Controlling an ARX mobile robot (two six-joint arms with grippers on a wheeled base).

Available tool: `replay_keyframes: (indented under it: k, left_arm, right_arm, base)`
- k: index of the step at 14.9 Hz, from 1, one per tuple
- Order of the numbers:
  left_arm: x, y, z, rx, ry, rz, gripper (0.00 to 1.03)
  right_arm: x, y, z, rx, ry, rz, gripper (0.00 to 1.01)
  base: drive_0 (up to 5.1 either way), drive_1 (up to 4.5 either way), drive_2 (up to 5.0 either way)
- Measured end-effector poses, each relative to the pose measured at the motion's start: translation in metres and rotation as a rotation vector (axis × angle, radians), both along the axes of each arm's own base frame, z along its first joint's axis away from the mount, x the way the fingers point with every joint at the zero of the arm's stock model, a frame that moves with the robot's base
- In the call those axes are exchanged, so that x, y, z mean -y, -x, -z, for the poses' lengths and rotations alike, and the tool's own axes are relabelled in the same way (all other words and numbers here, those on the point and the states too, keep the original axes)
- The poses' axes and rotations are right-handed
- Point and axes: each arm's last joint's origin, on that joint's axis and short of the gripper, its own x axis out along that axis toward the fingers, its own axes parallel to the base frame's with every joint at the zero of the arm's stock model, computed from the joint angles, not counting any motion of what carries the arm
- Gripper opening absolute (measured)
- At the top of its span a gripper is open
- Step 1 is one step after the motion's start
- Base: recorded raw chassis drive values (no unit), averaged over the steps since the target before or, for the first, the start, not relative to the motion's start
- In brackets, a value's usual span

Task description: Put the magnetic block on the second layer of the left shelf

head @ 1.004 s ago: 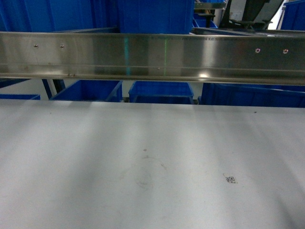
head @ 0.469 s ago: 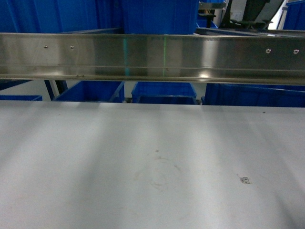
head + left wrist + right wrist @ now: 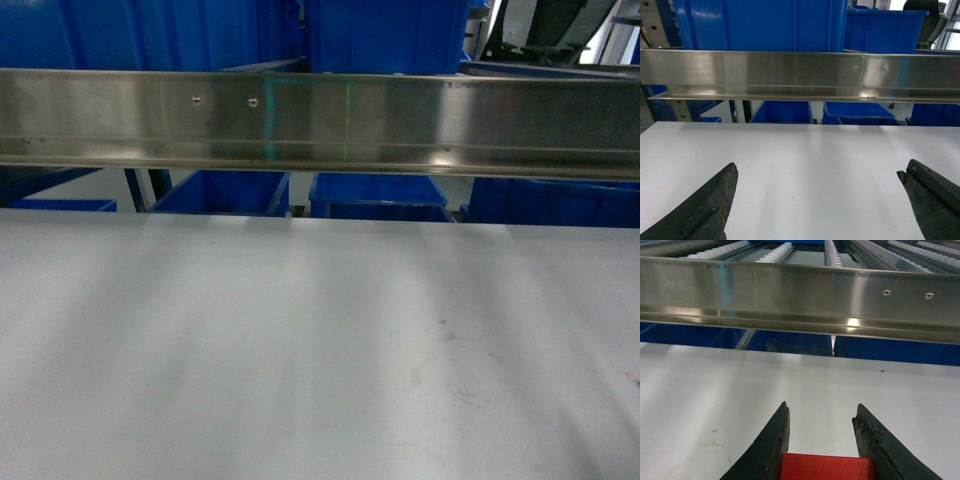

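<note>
The right gripper (image 3: 821, 437) holds one magnetic block (image 3: 826, 467) — a plain red cube wedged between its 2 dark fingers (image 3: 771, 445), low in the right wrist view, w/ only its top face and front edge showing. The fingers sit narrow, closed against the block's sides. The left gripper (image 3: 820, 200) is spread wide w/ nothing between its 2 fingertips (image 3: 705, 210), which sit at opposite lower corners of the left wrist view. Both grippers hang over one pale white table (image 3: 300, 340) that fills the lower half of every view; the head view shows neither gripper nor the block. Across the far edge of the table runs one shiny steel rail (image 3: 320, 120), horizontal, w/ 2 small screw heads visible in each view. In the right wrist view, the shelf tier (image 3: 790, 252) behind that rail shows approx. 5 rows of white rollers between steel tracks. Blue crates (image 3: 760, 25) stand above and behind the rail — at least 2 in the left wrist view, one large and rib-sided, one smaller to its right — and 3 more blue bins (image 3: 375, 195) show below the rail in the head view.
</note>
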Motion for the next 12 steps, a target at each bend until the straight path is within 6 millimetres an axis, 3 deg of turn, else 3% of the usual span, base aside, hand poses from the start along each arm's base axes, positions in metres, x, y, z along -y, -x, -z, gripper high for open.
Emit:
replay_keyframes:
  k: [12]
  left_arm:
    - [0.0, 0.0, -0.0002, 0.002, 0.0, -0.002, 0.98]
  right_arm:
    - [0.0, 0.0002, -0.001, 0.004, 0.0, -0.001, 0.33]
  base:
    - [-4.9, 2.45, 2.5]
